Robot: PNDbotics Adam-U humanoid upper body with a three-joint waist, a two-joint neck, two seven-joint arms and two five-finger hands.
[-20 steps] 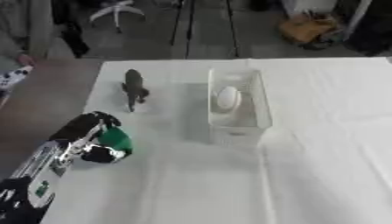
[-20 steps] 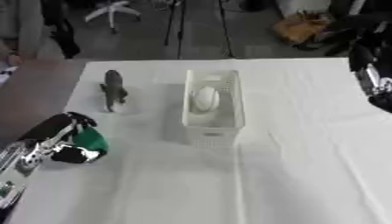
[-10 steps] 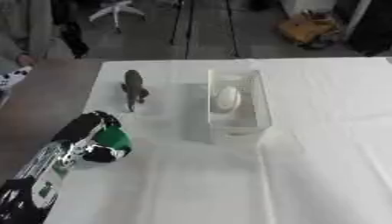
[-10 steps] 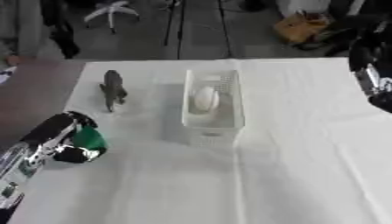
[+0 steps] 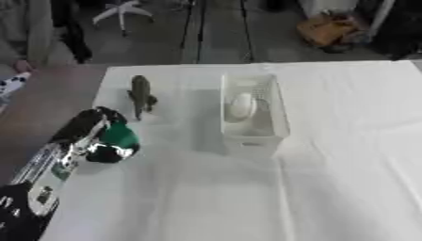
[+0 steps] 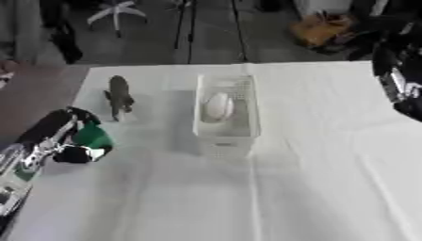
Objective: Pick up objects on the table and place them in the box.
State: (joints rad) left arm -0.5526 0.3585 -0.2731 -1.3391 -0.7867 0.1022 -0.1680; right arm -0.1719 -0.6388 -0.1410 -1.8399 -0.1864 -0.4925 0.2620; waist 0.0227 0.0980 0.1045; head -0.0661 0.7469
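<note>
Box (image 5: 254,123): one, white, slatted, mid-table toward the far edge, holding one white egg-shaped object (image 5: 240,105). Grey animal figure (image 5: 141,96): one, standing near the left edge. Green object (image 5: 119,135): one, grasped in the left hand (image 5: 89,136). Right hand (image 6: 399,80): at the right edge, grip unclear. No readable writing.

The desk (image 5: 329,179) has a matt white cloth cover; the box (image 5: 251,115) looks like white plastic mesh; the left hand (image 5: 91,136) is glossy black.

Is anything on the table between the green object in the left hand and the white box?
Nothing visible. Bare white tablecloth separates the left hand, curled on the green object, from the white mesh box. The grey animal figure stands farther back.
</note>
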